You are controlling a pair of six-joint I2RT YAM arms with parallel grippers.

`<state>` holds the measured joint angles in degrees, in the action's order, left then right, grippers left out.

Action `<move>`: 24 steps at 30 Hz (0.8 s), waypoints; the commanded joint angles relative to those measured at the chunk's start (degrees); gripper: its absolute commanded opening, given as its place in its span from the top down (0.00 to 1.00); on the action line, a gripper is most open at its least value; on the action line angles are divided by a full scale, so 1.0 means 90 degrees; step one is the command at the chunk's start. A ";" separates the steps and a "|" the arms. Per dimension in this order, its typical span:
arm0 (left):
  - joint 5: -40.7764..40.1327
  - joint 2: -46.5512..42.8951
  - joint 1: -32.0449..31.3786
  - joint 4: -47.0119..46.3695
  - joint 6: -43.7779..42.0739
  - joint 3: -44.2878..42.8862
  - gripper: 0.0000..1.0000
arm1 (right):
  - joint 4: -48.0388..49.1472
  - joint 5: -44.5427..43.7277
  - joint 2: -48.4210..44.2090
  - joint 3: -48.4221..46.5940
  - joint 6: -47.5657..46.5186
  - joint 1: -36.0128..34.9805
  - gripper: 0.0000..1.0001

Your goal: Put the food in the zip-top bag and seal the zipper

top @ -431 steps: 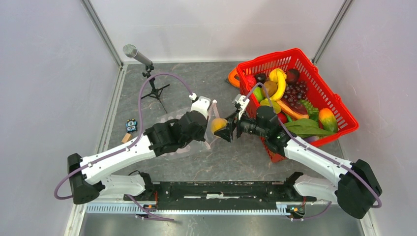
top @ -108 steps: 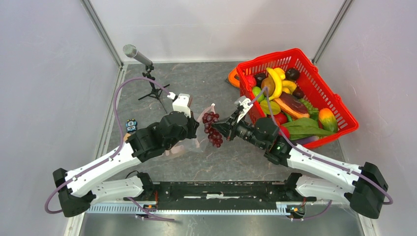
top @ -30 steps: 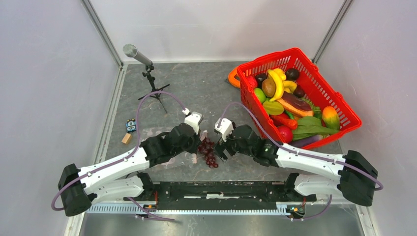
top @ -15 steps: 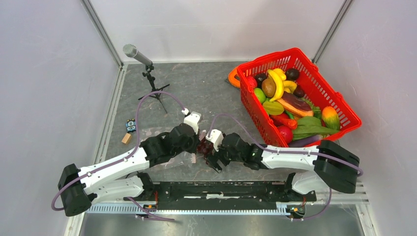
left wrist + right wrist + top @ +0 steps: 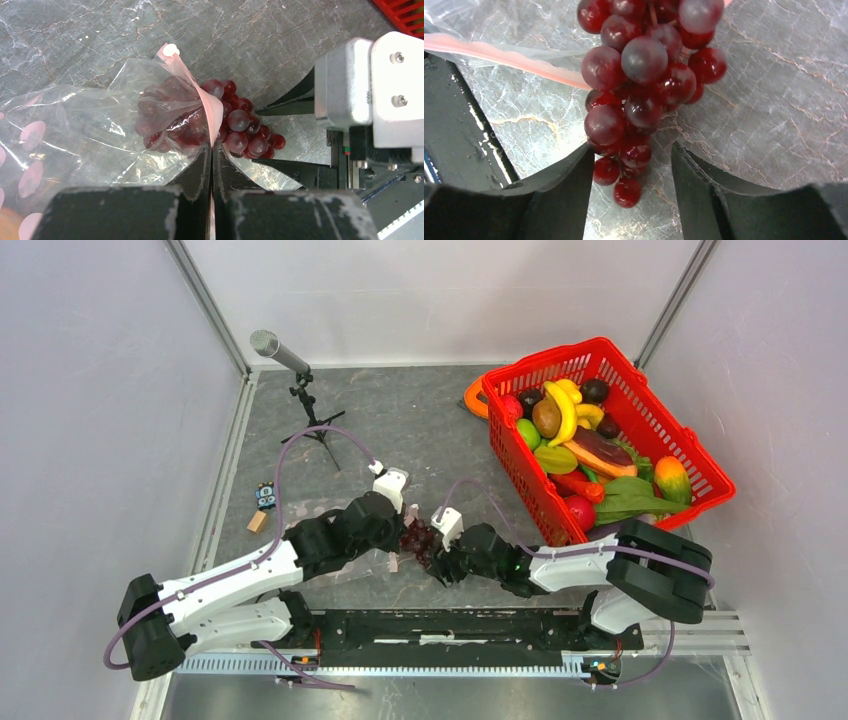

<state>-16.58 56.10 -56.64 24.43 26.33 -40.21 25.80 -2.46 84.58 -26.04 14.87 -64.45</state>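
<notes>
While the left end effector (image 5: 211,150) pinches the zipper (image 5: 200,100) tight at lower centre of its wrist view, propping the bag (image 5: 75,130) mouth agape on the bench (image 5: 150,30), the grapes (image 5: 240,130) lie half inside that mouth. Their long axis runs rightward out of it into the right end effector (image 5: 631,147), whose jaws stand apart astride the bunch's tail, not clamped. I judge the right arm best placed to push leftward along that axis.

On my overhead feed, a red mesh basket (image 5: 672,418) sits at the far right of the grey stone-patterned table (image 5: 400,410). A flat orange ring (image 5: 473,398) lies against its left corner. A microphone (image 5: 268,343) on a small tripod stands far left. By the left edge I see a blue-and-black gadget (image 5: 265,496), and just beside it a wooden block (image 5: 258,521).
</notes>
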 commanded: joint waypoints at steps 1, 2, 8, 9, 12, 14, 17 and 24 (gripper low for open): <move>-0.0146 -0.0081 -0.0005 0.0001 0.0100 -0.0009 0.98 | 0.1257 -0.0487 -0.0015 0.0323 0.0227 0.0002 0.45; -0.0133 -0.0082 -0.0005 0.0001 0.0102 0.0002 0.98 | 0.1342 -0.0503 -0.0031 0.0362 0.0180 -0.0003 0.51; 0.0039 0.0072 -0.0010 -0.0019 0.0076 -0.0026 0.98 | 0.1847 -0.0409 -0.0029 0.0491 0.0078 0.0009 0.83; 0.0051 0.0098 0.0000 -0.0019 0.0079 -0.0027 0.98 | 0.1873 -0.0411 -0.0039 0.0484 0.0061 0.0012 0.90; 0.0086 0.0139 -0.0005 -0.0043 0.0100 -0.0028 0.98 | 0.1774 -0.0418 -0.0036 0.0386 0.0018 0.0026 0.81; 0.0099 0.0153 -0.0005 -0.0062 0.0101 -0.0035 0.98 | 0.1602 -0.0471 -0.0081 0.0317 0.0031 0.0022 0.63; 0.0059 0.0146 -0.0005 -0.0052 0.0094 -0.0041 0.98 | 0.1593 -0.0511 -0.0185 0.0411 0.0132 0.0029 0.42; 0.0099 0.0153 -0.0004 -0.0067 0.0087 -0.0084 0.98 | 0.1653 -0.0556 0.0313 0.0219 0.0137 0.0021 0.23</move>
<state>-16.12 57.49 -56.64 24.77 26.33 -40.21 38.30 -6.13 84.93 -22.15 16.21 -64.38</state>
